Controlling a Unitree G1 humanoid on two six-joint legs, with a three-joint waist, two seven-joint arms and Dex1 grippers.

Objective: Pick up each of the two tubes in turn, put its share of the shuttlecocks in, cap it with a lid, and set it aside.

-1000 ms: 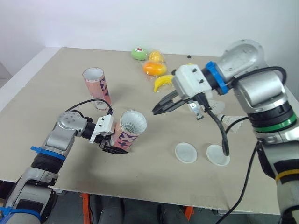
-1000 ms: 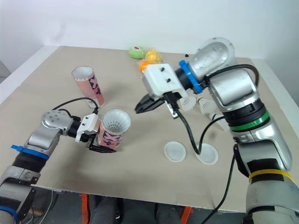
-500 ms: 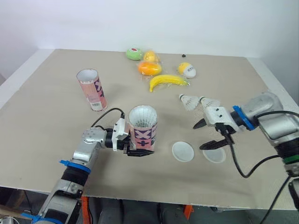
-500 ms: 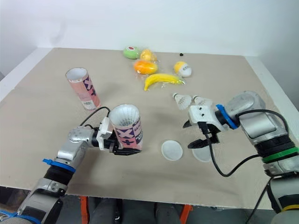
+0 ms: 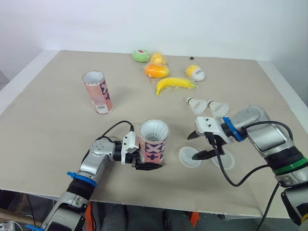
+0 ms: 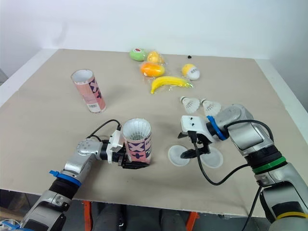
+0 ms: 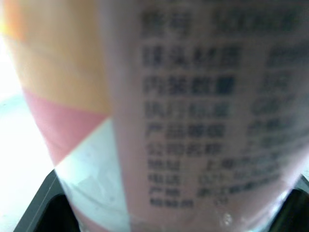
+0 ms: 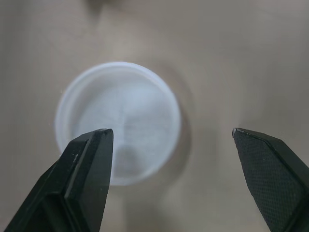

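Through my head cameras, my left pincer is clamped on the foot of the tube. The tube stands upright near the worktop's front edge, with white shuttlecock feathers showing in its open mouth. My right pincer is spread wide and carries nothing. It hangs over the first lid, just beside the tube, and the second lid lies next to it toward the right edge. Two loose shuttlecocks lie behind that pincer. The second tube stands well apart toward the back left corner, and a banana and other fruit sit near the back edge. Bare worktop stretches along the left side and between the two tubes.

In my left wrist view, the tube's printed wall stands close up, and my black fingers hug it on either side.

In my right wrist view, the first lid lies flat under my right pincer. One of my fingers overlaps its rim (I cannot tell whether it touches), and the other stands well clear over bare board.
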